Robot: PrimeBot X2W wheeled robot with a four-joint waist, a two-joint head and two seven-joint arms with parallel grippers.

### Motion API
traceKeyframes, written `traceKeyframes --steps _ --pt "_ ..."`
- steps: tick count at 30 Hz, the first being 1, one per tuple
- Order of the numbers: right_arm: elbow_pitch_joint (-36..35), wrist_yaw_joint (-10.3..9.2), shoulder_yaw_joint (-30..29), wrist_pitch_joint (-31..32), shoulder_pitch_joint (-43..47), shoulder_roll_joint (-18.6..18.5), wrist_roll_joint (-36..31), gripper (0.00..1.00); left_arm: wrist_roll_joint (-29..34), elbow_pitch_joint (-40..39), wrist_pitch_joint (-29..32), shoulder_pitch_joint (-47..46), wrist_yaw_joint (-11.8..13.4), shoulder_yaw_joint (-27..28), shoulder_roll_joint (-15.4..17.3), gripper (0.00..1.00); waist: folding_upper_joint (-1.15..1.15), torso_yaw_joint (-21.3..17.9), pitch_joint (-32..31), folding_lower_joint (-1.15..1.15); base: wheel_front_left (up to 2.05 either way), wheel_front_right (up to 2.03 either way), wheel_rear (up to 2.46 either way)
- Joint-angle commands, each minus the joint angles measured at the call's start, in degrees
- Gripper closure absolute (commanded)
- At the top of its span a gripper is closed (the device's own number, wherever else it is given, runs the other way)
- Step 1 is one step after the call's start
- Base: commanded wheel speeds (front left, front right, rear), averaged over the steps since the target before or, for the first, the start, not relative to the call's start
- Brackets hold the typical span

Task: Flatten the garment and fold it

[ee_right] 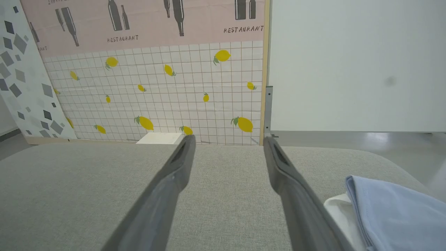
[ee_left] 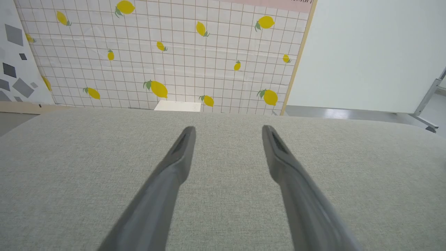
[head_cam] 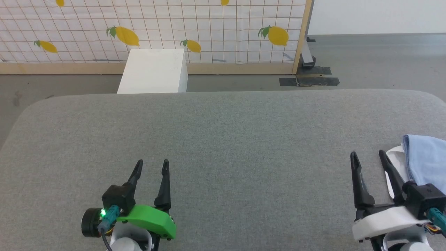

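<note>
The garment [head_cam: 427, 160] lies heaped at the counter's [head_cam: 223, 139] right edge, over a white cloth [head_cam: 396, 157], just beside the right tool [head_cam: 368, 154]. That and the left tool [head_cam: 152, 163] stand parted, empty. Soft, light knit, likely to sag: pinch its near edge

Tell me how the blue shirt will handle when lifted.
Probably floppy: the shirt lies in soft folds, so it should drape and sag. Likely light: thin fabric. It rests on a white cloth, which might drag along.
</note>
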Motion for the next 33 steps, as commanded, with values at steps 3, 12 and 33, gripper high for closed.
traceKeyframes --steps 3,12,33 --pt "1.0 -0.10 0.3 -0.6 1.0 0.1 0.9 0.00 -0.2 -0.6 -0.5 1.2 0.0 0.5 -0.5 0.00 0.00 -0.1 -0.2 0.00 0.00 0.00 0.00" --pt "1.9 0.00 0.1 -0.4 0.3 0.0 0.9 1.00 0.1 -0.4 0.2 1.0 0.0 0.7 -0.4 1.00 0.00 -0.2 -0.4 0.00 0.00 0.00 0.00" --pt "1.7 -0.01 0.6 0.8 -0.1 0.0 -0.1 1.00 1.9 -2.2 2.1 1.6 0.1 1.9 -0.6 1.00 0.00 -0.3 -0.3 0.00 0.00 0.00 0.00"
